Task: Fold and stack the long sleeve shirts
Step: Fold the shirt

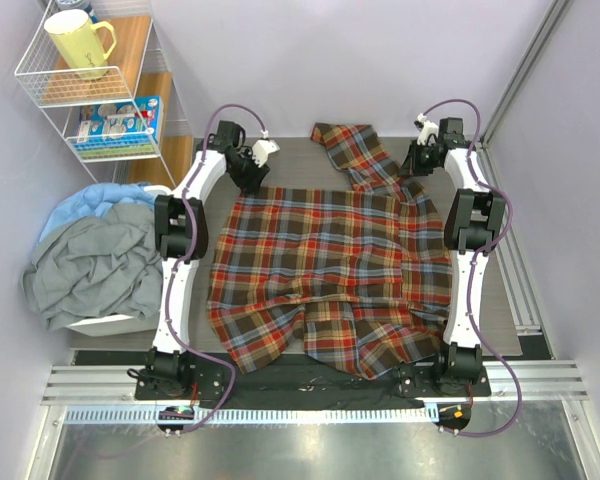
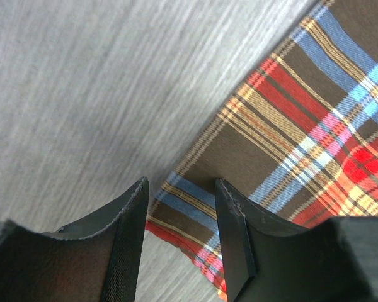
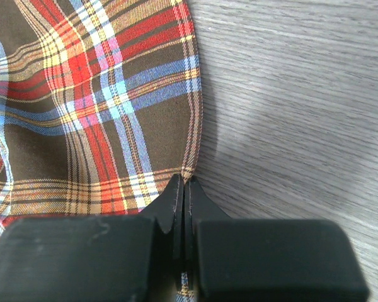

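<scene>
My right gripper (image 3: pixel 184 189) clamps the 2 o'clock corner of the red-brown-yellow plaid flannel shirt (image 1: pixel 330 260), spread flat on the grey wood-grain table (image 2: pixel 82 94). My left gripper (image 2: pixel 179 189) stands parted astride its 10 o'clock corner.

The plaid shirt (image 1: pixel 330 260) is soft woven cloth; table (image 2: pixel 69 88) matt grey wood-grain; left claw (image 2: pixel 181 185) matt black plastic.

Rack (image 1: pixel 130 45) and clothes pile (image 1: pixel 95 265) block room left of shirt (image 1: pixel 330 270)
</scene>
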`<state>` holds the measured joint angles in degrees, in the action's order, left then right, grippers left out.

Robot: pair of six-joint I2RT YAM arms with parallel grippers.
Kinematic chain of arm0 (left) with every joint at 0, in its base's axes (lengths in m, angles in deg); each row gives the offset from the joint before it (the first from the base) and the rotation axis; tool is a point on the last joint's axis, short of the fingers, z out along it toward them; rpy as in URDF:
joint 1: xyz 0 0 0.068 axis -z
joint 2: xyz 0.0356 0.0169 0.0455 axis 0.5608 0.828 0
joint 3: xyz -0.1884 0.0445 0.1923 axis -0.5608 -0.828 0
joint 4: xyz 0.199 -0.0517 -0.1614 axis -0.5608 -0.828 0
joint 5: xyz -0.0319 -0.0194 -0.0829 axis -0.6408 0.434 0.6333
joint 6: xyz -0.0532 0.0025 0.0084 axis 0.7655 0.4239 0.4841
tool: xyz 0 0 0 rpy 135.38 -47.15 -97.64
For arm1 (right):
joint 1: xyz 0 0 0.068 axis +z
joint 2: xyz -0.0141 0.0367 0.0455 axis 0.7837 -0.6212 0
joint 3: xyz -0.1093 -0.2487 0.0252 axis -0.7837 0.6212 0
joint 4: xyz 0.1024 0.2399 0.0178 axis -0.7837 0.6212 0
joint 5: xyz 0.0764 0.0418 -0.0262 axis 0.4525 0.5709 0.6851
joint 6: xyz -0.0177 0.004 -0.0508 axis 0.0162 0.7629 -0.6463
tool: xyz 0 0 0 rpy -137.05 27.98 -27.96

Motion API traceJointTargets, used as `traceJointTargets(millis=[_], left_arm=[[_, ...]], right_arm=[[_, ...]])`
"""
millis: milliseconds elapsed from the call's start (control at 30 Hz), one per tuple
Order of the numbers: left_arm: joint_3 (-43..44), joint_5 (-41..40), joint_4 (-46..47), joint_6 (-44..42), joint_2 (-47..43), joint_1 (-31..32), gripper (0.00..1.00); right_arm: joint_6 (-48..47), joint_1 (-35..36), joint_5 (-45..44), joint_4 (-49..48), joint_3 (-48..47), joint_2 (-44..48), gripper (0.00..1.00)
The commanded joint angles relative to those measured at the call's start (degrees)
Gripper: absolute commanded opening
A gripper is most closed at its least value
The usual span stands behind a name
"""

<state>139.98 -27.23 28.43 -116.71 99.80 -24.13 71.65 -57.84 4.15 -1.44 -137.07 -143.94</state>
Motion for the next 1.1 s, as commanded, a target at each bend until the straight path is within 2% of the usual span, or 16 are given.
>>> traceJointTargets(millis=[0,333,433,667,867,1067], left_arm=[[0.4,1.2,3.9,-1.1,-1.9,-0.8,0.48],[0.8,1.3,-4.8,-6.5,-0.6,-1.5,0.34],[0.9,0.9,-6.3,-7.6,-0.6,-2.0,0.28],[0.9,1.2,-5.6,-5.5,-1.7,-2.4,0.00],[0.8,-0.5,5.5,5.7,-4.3,-3.8,0.00],[1.0,-0.7,11.0,8.1,-6.8,-4.0,0.00]], right_arm=[[-0.6,-0.4,0.1,-0.1,-1.9,3.7,0.01],[-0.6,-1.1,-0.7,-0.1,-2.9,3.6,0.01],[-0.7,-1.1,-1.3,-0.2,-3.7,3.3,0.01],[0.8,-1.1,-3.2,-3.5,-9.2,0.2,0.01],[2.4,-1.1,-5.7,-10.7,-11.5,1.1,0.01],[4.0,-1.1,-7.4,-17.7,-12.8,3.6,0.01]])
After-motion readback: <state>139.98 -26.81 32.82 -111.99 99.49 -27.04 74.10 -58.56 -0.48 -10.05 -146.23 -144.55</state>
